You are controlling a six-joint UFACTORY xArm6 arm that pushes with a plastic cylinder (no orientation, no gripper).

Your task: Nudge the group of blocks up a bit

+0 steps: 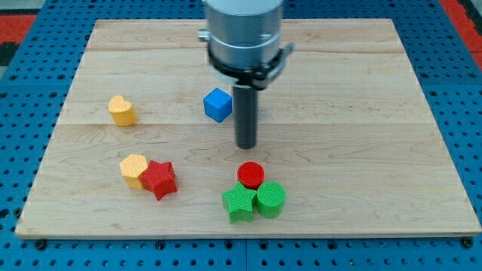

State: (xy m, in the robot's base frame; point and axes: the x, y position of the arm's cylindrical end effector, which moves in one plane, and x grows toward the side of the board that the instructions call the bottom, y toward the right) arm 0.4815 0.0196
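Note:
A group of three blocks sits near the view's bottom centre: a red cylinder (251, 175), a green star (240, 203) below and left of it, and a green cylinder (271, 199) below and right of it. They touch one another. My tip (246, 144) stands just behind the red cylinder, a small gap apart from it. A blue cube (218, 105) lies to the left of the rod.
A yellow hexagon (134, 169) and a red star (159, 178) touch each other at the lower left. A yellow heart (122, 111) lies at the left. The wooden board (376, 150) rests on a blue pegboard; its bottom edge is close below the green blocks.

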